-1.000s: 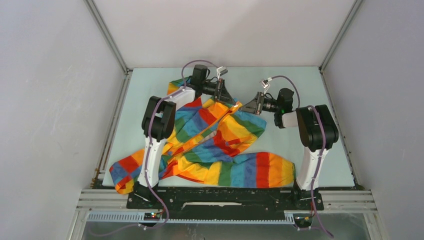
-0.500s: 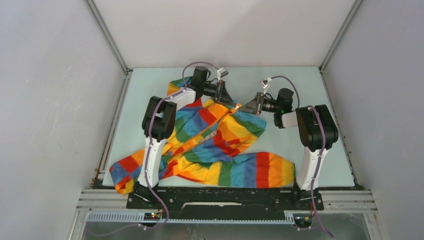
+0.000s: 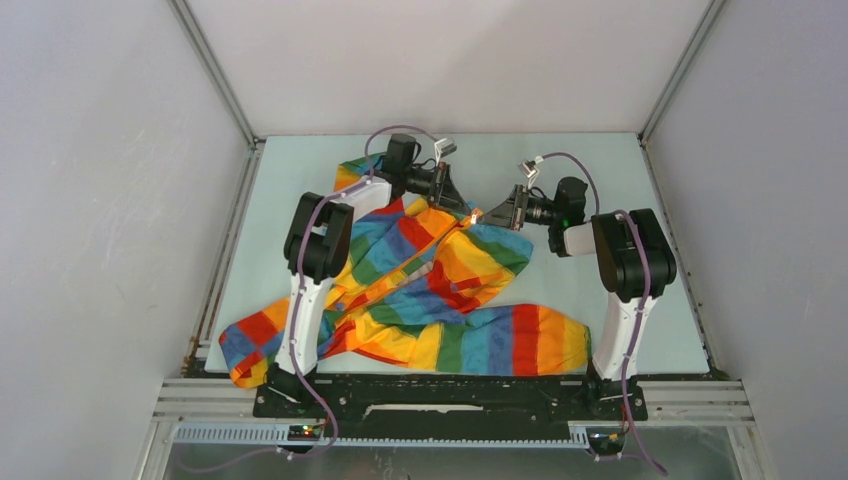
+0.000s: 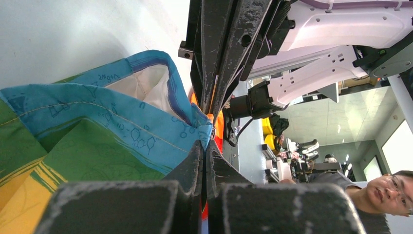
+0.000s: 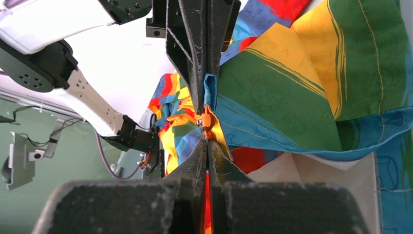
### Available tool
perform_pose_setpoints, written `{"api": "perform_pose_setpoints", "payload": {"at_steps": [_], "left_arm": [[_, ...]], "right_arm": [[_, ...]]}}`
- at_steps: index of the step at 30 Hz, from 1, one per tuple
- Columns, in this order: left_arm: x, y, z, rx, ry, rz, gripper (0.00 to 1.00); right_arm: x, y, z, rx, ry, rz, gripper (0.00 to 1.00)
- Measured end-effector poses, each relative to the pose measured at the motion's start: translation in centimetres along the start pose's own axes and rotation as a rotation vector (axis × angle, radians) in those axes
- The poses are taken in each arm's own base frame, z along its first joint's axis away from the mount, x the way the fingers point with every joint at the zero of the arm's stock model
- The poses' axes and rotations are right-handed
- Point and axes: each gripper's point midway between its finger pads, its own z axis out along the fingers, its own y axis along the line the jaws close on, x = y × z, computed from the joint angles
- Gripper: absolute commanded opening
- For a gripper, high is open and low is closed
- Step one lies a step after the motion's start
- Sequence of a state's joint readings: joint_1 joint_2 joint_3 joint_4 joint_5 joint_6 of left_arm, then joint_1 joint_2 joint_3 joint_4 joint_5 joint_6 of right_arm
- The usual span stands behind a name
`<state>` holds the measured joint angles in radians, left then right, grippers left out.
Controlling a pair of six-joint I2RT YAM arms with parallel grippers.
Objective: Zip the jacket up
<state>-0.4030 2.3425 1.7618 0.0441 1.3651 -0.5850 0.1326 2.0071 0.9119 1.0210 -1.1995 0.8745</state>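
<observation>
The rainbow-striped jacket [image 3: 430, 280] lies crumpled across the middle of the table. Both grippers meet at its far top edge, tip to tip. My left gripper [image 3: 464, 206] is shut on the blue hem by the zipper, seen in the left wrist view [image 4: 205, 144] with the blue fabric [image 4: 97, 126] to its left. My right gripper [image 3: 488, 213] is shut on the orange zipper strip [image 5: 206, 119], with its jaws pressed together in the right wrist view [image 5: 207, 141]. Green and blue jacket fabric [image 5: 292, 97] spreads to its right. Each wrist view shows the other gripper's fingers directly opposite.
One sleeve [image 3: 520, 340] stretches toward the right arm's base and another [image 3: 250, 345] reaches the front left corner. The pale table [image 3: 600, 170] is walled by white panels on three sides. A metal rail [image 3: 450, 400] runs along the near edge.
Almost nothing differs. Both grippers stay shut at the jacket's top edge, and the left wrist has shifted very slightly.
</observation>
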Motion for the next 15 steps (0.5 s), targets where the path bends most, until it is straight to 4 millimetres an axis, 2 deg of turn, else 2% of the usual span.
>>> {"api": "perform_pose_setpoints", "payload": {"at_steps": [6, 10, 12, 15], "left_arm": [[0.4, 0.2, 0.1, -0.006, 0.007, -0.001, 0.0], [0.9, 0.8, -0.2, -0.083, 0.041, 0.011, 0.0], [0.3, 0.3, -0.2, -0.111, 0.064, 0.063, 0.0], [0.5, -0.3, -0.1, -0.124, 0.092, 0.116, 0.0]], "right_arm": [[0.2, -0.4, 0.0, -0.002, 0.006, 0.048, 0.0], [0.1, -0.4, 0.0, -0.012, 0.014, 0.086, 0.0], [-0.2, -0.3, 0.0, -0.019, 0.008, 0.094, 0.0], [-0.6, 0.2, -0.2, -0.035, 0.001, 0.092, 0.0]]}}
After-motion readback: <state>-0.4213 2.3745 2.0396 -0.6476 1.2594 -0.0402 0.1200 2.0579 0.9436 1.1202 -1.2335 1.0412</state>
